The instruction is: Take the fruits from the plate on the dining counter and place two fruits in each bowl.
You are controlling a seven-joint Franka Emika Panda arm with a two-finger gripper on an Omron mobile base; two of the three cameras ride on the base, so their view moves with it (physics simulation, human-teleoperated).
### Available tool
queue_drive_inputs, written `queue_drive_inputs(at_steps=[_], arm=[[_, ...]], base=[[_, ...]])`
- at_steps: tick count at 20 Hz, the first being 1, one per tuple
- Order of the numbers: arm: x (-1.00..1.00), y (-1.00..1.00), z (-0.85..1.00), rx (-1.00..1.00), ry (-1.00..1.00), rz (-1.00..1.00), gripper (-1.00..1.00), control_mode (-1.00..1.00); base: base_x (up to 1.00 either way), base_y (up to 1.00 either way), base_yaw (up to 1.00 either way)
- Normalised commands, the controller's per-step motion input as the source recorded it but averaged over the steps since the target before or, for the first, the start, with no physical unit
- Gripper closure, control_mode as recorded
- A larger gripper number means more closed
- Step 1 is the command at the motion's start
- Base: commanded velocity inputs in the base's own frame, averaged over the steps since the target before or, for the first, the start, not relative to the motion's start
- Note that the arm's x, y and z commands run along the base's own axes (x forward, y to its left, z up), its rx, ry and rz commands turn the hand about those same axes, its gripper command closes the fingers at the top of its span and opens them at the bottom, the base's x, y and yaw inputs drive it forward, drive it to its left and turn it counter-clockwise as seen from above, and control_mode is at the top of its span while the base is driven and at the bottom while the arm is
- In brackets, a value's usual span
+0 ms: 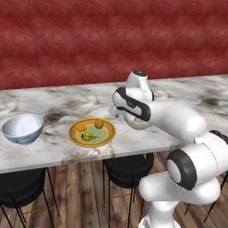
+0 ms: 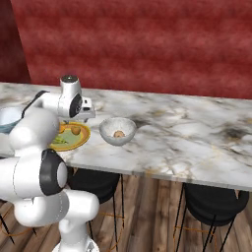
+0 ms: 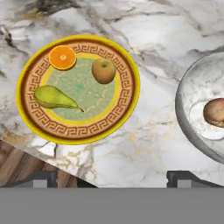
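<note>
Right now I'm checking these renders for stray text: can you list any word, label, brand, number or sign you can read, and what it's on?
None: no readable text anywhere.
The plate has a repeating key-pattern rim, which is ornament and not lettering.
The speckled bowl, the blue bowl and the dining counter carry no markings.

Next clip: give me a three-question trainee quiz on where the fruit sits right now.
1. How many fruits lie on the plate?
2. True or false: the pinkish-red fruit is in the speckled grey bowl.
3. Which bowl holds no fruit? A) the blue-and-white bowl B) the speckled grey bowl

Key:
1. Three: the orange, the pear and the brown fruit.
2. True.
3. A. It stands on the dining counter, on the far side of the plate from the grey bowl.
</note>
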Motion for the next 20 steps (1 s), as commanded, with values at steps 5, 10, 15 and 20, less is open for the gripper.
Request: queue_drive_inputs(at_steps=[5, 10, 15, 20], arm=[[0.04, 0.65, -0.06, 0.0, 0.11, 0.07, -1.0, -1.0], [0.18, 0.45, -0.21, -0.02, 0.1, 0.0, -1.0, -1.0], [0.11, 0.0, -0.45, -0.01, 0.02, 0.0, -1.0, -1.0], [0.42, 0.0, -0.3, 0.0, 0.0, -0.01, -1.0, -1.0]], base=[[0.0, 0.0, 0.0], [0.0, 0.0, 0.0], [0.0, 0.0, 0.0], [0.0, 0.0, 0.0]])
